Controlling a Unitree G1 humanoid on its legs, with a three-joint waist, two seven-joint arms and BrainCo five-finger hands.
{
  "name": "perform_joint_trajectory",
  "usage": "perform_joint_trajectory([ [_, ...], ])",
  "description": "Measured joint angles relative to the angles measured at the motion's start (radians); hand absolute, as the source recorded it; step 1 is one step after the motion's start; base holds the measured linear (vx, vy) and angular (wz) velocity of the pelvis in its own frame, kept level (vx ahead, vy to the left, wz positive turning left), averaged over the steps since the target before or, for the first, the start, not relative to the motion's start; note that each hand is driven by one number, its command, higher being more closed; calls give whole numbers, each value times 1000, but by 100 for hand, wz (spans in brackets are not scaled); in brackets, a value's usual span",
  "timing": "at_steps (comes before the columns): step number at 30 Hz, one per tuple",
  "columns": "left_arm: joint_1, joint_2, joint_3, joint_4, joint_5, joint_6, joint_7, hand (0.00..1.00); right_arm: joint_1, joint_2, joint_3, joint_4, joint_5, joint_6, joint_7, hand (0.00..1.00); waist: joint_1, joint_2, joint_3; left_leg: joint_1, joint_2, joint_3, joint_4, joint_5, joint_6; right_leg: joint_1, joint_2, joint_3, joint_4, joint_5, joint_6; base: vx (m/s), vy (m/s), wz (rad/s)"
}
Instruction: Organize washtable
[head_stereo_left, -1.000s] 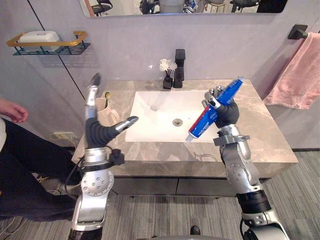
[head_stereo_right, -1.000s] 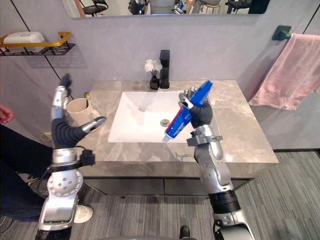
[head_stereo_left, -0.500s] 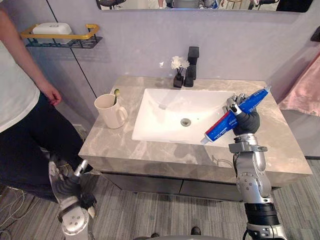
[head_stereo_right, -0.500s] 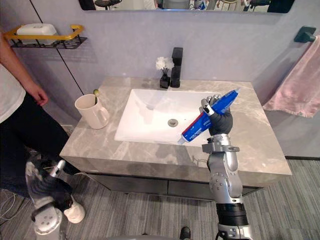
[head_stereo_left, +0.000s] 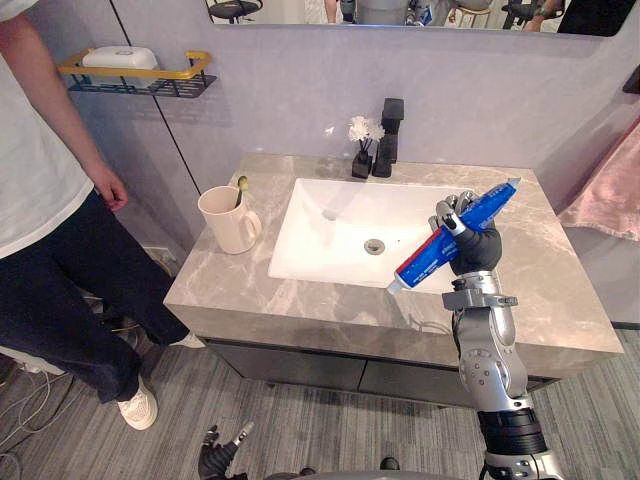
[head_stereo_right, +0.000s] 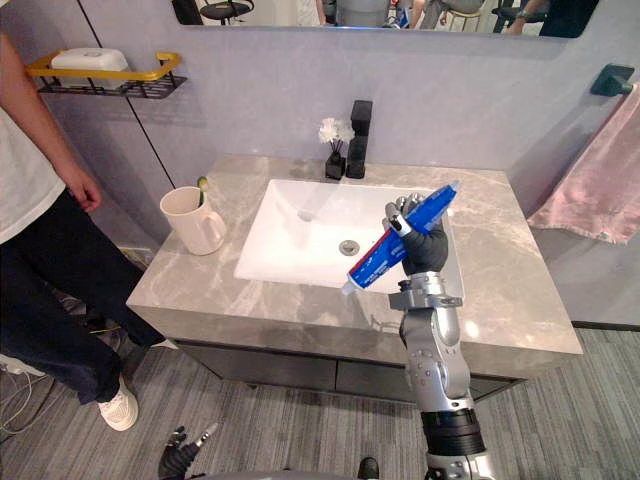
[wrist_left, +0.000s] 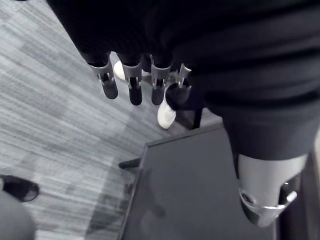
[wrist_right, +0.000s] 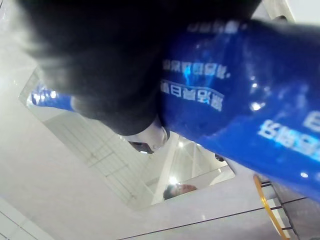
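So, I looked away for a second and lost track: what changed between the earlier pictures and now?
The left hand dropped from raised beside the cup to low near the floor, its fingers straight and holding nothing. The right hand stayed curled round the toothpaste tube, held slanted over the washtable. The cup kept its place on it. The camera itself shifted.

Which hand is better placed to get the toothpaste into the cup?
Right. The right hand is curled round the toothpaste tube, up at counter height by the sink. The left hand hangs open, low near the floor, well below the cup.
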Motion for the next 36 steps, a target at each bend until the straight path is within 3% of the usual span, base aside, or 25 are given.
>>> perform_joint_trajectory([
  [9, -22, 39, -83, 18, 8, -2, -22, 0, -84, 0, 20, -1, -136, -24, -44, 100, 5, -4, 2, -14, -2, -27, 8, 3, 2, 2, 0, -27, 0, -2, -1, 6, 1, 8],
  [22, -39, 83, -154, 15, 9, -33, -43, 0, -440, -65, 141, 22, -336, -41, -97, 100, 82, -28, 20, -38, -2, -131, 16, 17, -14, 28, 0, -128, 0, -18, -8, -30, -20, 24],
  [30, -39, 110, -167, 18, 10, -40, -51, 0, -685, -104, 192, 190, -435, -44, -159, 100, 119, -54, 42, -61, -2, -190, 19, 25, -18, 34, 3, -187, 0, -35, -8, 10, -12, 21],
  [36, -41, 134, -196, 16, 18, -40, -59, 0, -899, -152, 219, 361, -505, -39, -217, 100, 166, -69, 76, -84, -7, -202, 31, 25, -18, 25, 3, -203, 0, -39, -6, 15, 10, 9],
])
